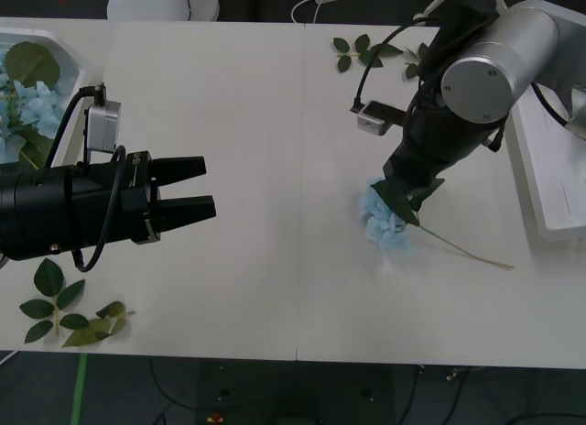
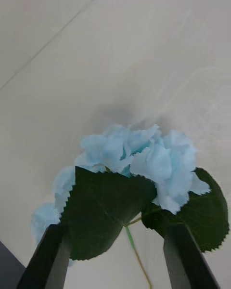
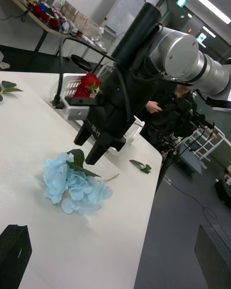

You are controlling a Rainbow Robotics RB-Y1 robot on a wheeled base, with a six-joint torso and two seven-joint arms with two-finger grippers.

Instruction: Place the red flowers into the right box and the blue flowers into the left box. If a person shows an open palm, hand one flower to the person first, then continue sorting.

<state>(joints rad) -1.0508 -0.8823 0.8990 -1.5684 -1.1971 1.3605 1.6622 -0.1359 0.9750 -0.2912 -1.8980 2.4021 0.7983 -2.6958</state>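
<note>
Blue flower on the table: a pale blue hydrangea (image 1: 382,219) lies on the white table (image 1: 238,123), right of the middle, its head toward the left and its thin stem running out to the right and near edge; two broad dark leaves sit at the base of the head
Right gripper: the right gripper (image 1: 408,189) is tipped down over the stem end of that hydrangea's head; in the right wrist view its two black fingers (image 2: 50,257) stand apart, one on either side of the leaves and stem, with the stem in the gap between them and nothing clamped
Left gripper: the left gripper (image 1: 200,187) hangs above the table on the left side, pointing right, well apart from the hydrangea; its black fingers are spread with an empty gap between them
Left box: the white tray (image 1: 66,123) at the far left edge holds other blue flowers (image 1: 27,104) with dark leaves
Right box: the white tray (image 1: 549,182) lies along the right edge, partly behind the right arm; in the left wrist view red flowers (image 3: 88,83) show inside it
Leaf sprigs: two bloomless green sprigs lie near the left near corner, two more at the far side beside the right arm
</note>
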